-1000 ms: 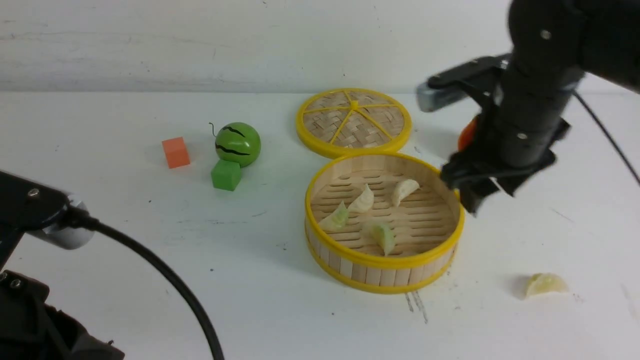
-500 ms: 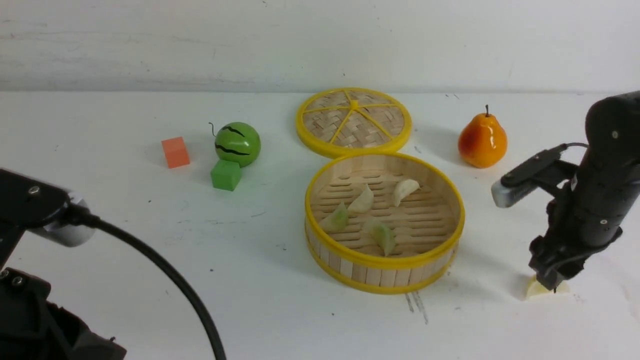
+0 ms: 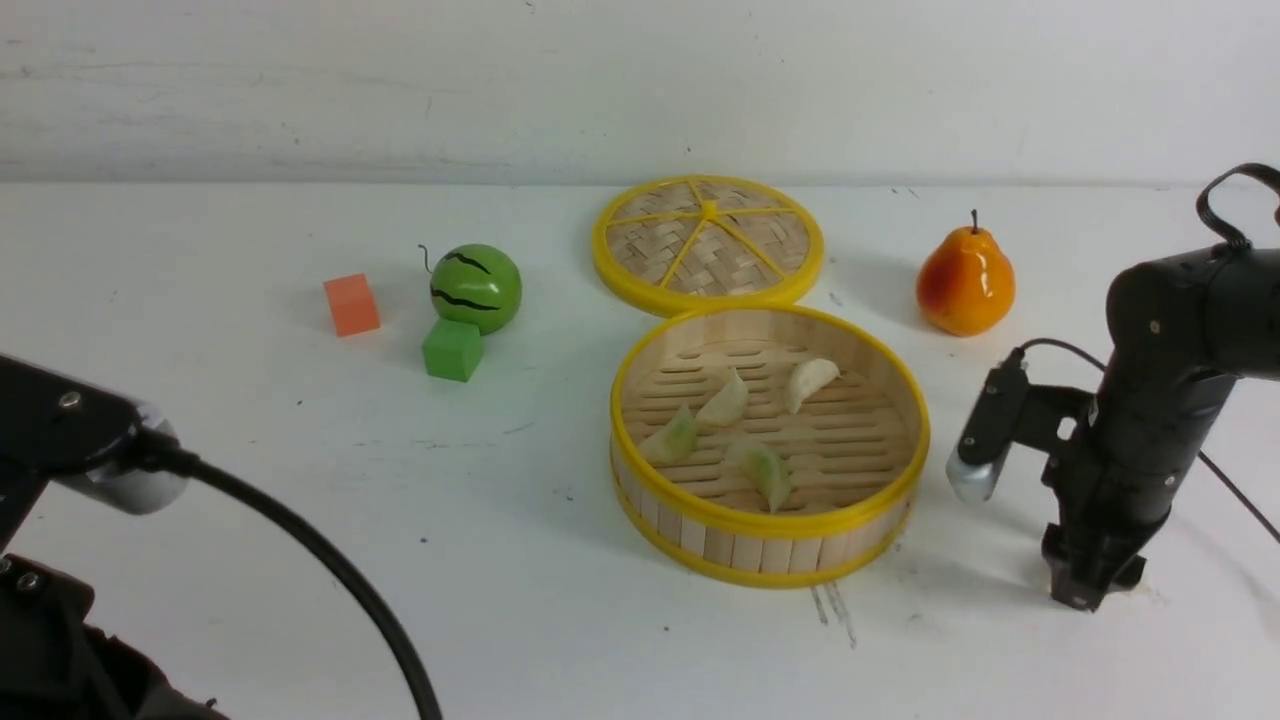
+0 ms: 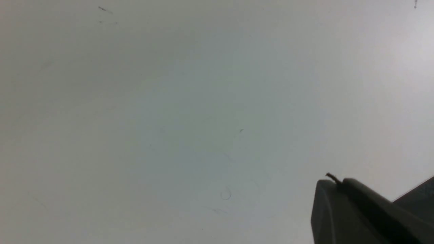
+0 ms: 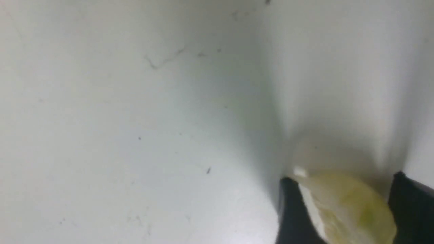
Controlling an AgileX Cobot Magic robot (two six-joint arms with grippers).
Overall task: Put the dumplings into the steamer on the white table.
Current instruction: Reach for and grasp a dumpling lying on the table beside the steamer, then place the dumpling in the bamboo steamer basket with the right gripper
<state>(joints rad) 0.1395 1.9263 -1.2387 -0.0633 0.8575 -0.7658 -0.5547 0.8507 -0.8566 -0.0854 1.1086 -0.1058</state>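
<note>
Straddling one dumpling (image 5: pixel 359 210), the right hand (image 5: pixel 344 178) is open; the left hand (image 4: pixel 335 181) is shut. One steamer (image 3: pixel 770 520), at the right hand's ten o'clock, holds four dumplings (image 3: pixel 724 399).

Slatted wood steamer (image 3: pixel 770 548) — yellow-rimmed (pear (image 3: pixel 965 282) glossy, too).

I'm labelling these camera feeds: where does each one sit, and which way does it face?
Front: between the arms, facing forward over the steamer; both arms show.
Left wrist: on the left arm, facing bare white table; dark fingertips show.
Right wrist: on the right arm, facing a dumpling between the end effector's fingers.
Shared: front and right wrist both show the right end effector.
</note>
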